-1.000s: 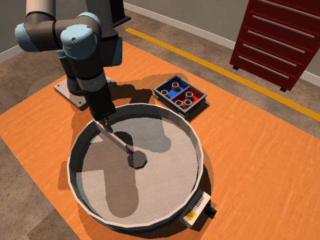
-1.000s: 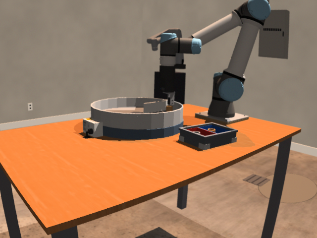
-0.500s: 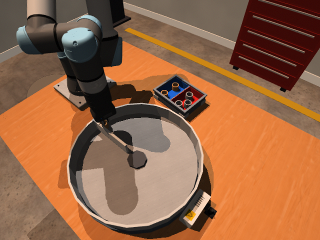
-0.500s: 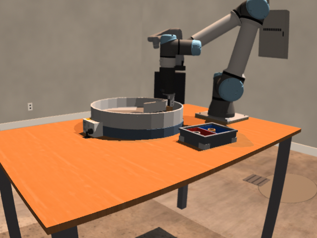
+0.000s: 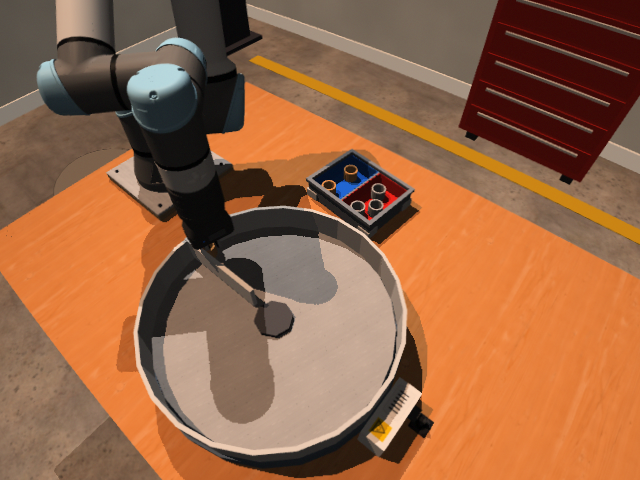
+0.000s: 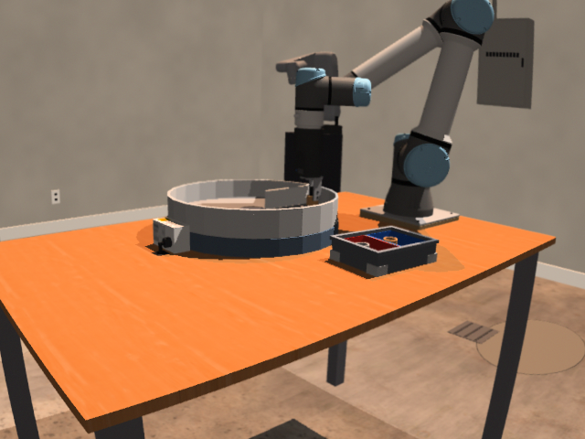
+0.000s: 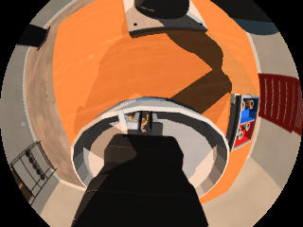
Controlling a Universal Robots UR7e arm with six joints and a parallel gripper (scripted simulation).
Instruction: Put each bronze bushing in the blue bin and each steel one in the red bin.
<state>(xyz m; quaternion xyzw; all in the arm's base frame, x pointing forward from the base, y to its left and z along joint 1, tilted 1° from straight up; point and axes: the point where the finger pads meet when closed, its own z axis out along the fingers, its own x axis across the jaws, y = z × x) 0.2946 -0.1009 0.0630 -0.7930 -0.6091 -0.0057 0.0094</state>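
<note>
- A yellow rectangular warning label [image 5: 380,429] with a black-outlined triangle marks the top of a pale box-shaped control unit [image 5: 395,410] [image 6: 175,236] mounted against the outside of a round, grey-walled turntable [image 5: 400,310] [image 6: 249,221]; any symbol inside the triangle is too small to tell
- In the exterior view, only a sliver of the yellow label [image 6: 163,219] shows along the unit's top
- Elsewhere, no words, brand names or numbers are legible

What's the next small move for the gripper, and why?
I'd close the open gripper where it is: its fingers look set about a bronze bushing beside the angled fence, though in the exterior view the fingertips are hidden behind the turntable's wall.
</note>
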